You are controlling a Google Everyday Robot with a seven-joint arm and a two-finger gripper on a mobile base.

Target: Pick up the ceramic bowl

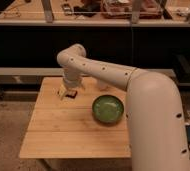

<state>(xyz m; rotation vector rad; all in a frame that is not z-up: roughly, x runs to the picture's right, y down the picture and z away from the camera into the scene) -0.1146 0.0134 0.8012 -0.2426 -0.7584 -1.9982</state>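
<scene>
Ceramic bowl (108, 108) apart from pincer (68, 93)

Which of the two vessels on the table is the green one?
The ceramic bowl, wide, on the right side of the table. The small pale cup behind it is far narrower. The gripper is over the back-left part, away from both.

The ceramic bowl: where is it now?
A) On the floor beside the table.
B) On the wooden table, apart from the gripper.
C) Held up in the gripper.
B: the ceramic bowl rests on the wooden table, and the gripper is over the table's far part, clear of the bowl.
</scene>
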